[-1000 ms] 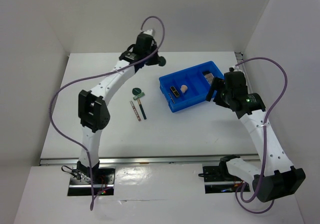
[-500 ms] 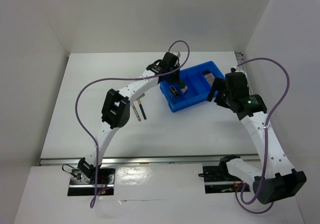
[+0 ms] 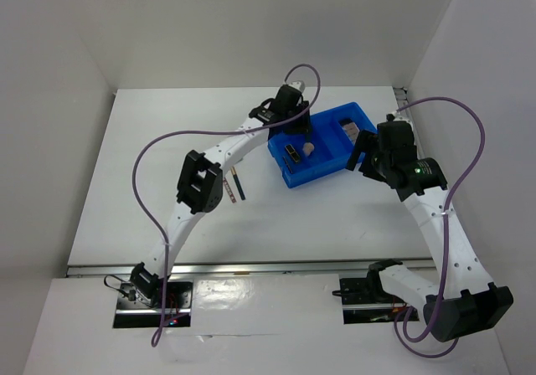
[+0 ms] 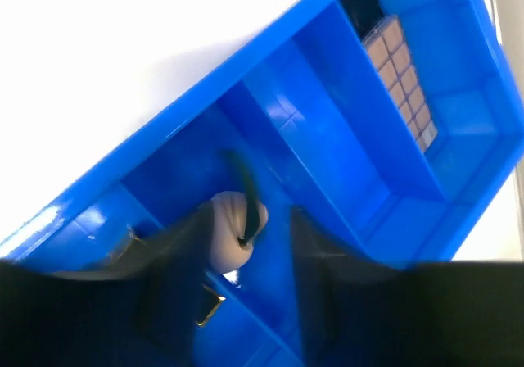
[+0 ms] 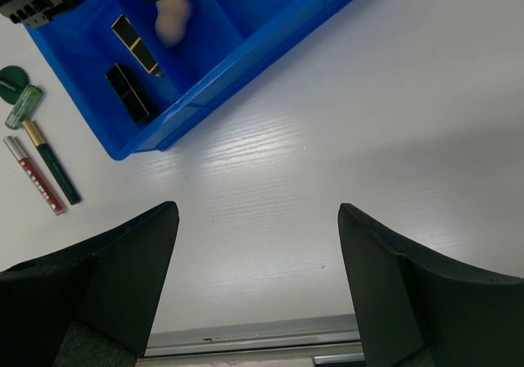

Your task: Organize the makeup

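The blue tray (image 3: 328, 159) holds a peach sponge (image 4: 223, 234), two black-gold lipsticks (image 5: 135, 43), and a pink palette (image 4: 401, 80) in an end compartment. A dark green compact (image 4: 247, 197) stands on edge against the sponge, blurred. My left gripper (image 4: 252, 219) hovers just above it, jaws apart, gripping nothing; in the top view this gripper (image 3: 299, 132) is over the tray's left half. On the table left of the tray lie another green compact (image 5: 12, 80), a pale green tube (image 5: 23, 106) and two pencils (image 5: 53, 162). My right gripper (image 5: 258, 211) is open over bare table.
The left arm's links (image 3: 201, 181) arch over the loose makeup, hiding part of it in the top view. White walls close in the table at the back and both sides. The right arm's wrist (image 3: 394, 153) hangs beside the tray's right end.
The left arm swung from the table's back to the tray with a dark green compact. Its jaws then opened, and the compact now rests by the sponge. The right arm stayed still.
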